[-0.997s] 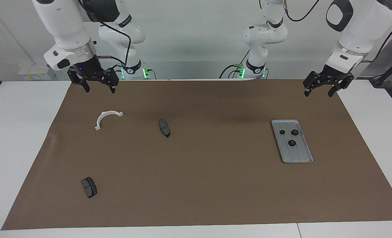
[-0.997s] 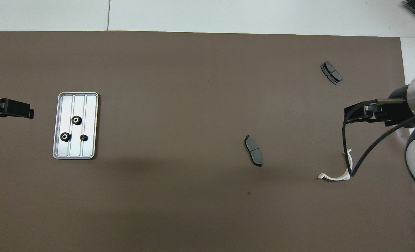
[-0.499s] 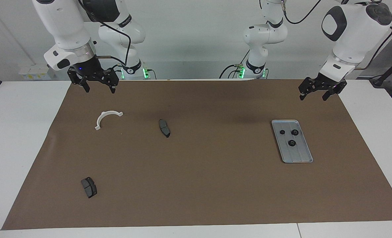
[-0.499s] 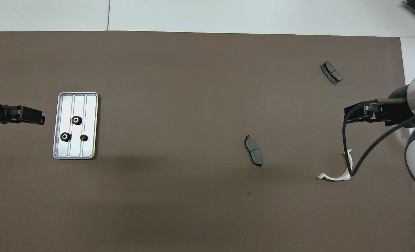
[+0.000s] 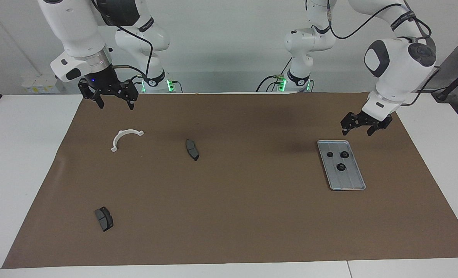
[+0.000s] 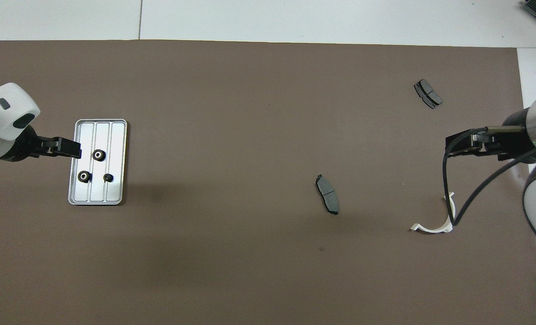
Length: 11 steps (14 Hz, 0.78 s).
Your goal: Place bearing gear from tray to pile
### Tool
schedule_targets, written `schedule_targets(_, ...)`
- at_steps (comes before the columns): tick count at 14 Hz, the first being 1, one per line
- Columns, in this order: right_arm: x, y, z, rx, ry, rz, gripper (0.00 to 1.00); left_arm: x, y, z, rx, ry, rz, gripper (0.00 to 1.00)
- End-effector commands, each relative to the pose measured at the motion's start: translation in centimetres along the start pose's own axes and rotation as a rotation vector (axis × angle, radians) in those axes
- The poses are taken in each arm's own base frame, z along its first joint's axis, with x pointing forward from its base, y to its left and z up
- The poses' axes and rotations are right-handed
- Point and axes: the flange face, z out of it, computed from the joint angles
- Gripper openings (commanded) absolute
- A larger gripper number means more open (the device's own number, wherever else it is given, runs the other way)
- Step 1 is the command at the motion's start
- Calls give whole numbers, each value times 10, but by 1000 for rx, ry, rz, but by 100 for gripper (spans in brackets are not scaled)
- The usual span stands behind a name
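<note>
The left gripper [image 5: 360,129], fingers spread and empty, hangs over the tray [image 5: 352,184] at the left arm's end, where three bearing gears [image 5: 341,166] lie, probably lining up a pick, while the right gripper [image 5: 113,101], also spread, waits high up beside the white bracket [image 5: 125,135].

You get even, bright light from above, sharp focus throughout, no glare, and only soft, blurred shadows on the brown mat [image 5: 229,216] under each raised arm.
</note>
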Motion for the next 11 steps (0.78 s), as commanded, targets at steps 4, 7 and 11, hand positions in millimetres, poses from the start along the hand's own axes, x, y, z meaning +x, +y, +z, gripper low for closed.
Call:
schedule_targets(4,-6,1,1,-10,19,7,100,21,-6,87,-4,7,-12,100)
schedule_targets(7,-6,1,1,-10,18,3,100,27,-12,116,-3,21,-6,100)
schedule_targets(11,-6,2,2,-12,15,2,100,28,-22,138,-1,27,-23,100)
